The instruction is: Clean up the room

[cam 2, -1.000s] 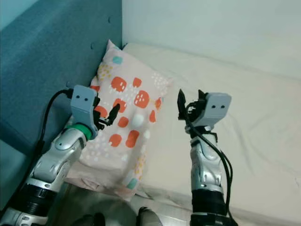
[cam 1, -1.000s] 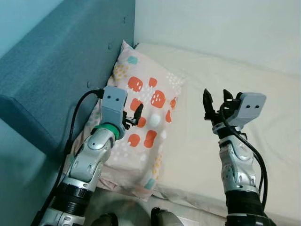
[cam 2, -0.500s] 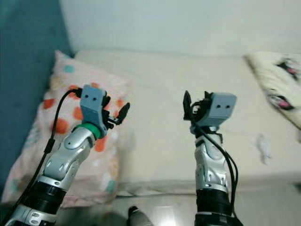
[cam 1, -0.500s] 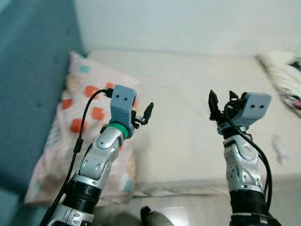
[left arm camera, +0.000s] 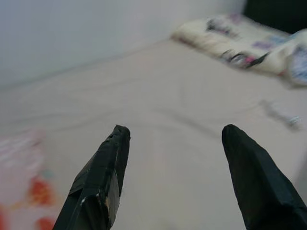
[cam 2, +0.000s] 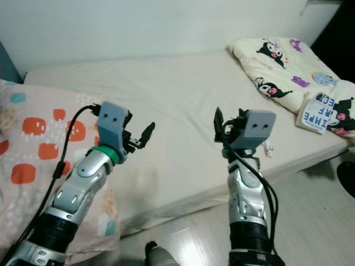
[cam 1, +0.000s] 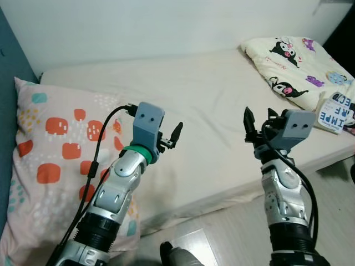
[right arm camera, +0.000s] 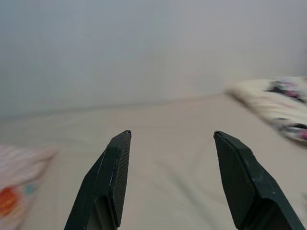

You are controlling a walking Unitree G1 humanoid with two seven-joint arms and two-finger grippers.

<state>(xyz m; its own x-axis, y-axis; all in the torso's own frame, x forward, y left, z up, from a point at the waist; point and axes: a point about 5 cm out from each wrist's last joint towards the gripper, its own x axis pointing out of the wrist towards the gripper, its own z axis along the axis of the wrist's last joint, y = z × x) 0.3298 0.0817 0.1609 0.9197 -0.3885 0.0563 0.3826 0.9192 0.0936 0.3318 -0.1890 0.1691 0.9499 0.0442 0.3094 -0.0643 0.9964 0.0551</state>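
Left gripper (cam 1: 169,138): I see its two black tapered fingers (left arm camera: 103,175) spread wide with nothing between them. It hovers above the bed, touching nothing.
Right gripper (cam 1: 258,123): I read the same here, fingers (right arm camera: 111,177) well apart and empty, held in the air over the near edge of the mattress.
Left arm (cam 1: 113,194): it rises from my lower left, bent forward, a silver jointed shell with a green ring under a grey-blue wrist block; a black cable loops along it.
Right arm (cam 1: 285,202): it stands nearly upright on my right, silver segments topped by the same grey-blue block, a black cable trailing down its side.
Floor (cam 1: 233,227): pale boards run along the bed's near edge, between the two arms.
Pillow (cam 1: 52,144): it lies at the left end of the bed, under and beside my left arm; soft pink fabric printed with orange-red blocks, small dots and teal patches.
Bed (cam 1: 205,105): a cream sheet, smooth with faint creases, reaching back to a plain pale wall.
Small white scrap (cam 2: 268,148): it lies on the sheet just beyond my right wrist; I cannot tell what it is.
Lettered packet (cam 1: 334,112): white with dark print, near the bed's right edge.
Blanket (cam 1: 291,64): a rumpled cream cover with cartoon figures, heaped at the far right corner, well apart from both grippers.
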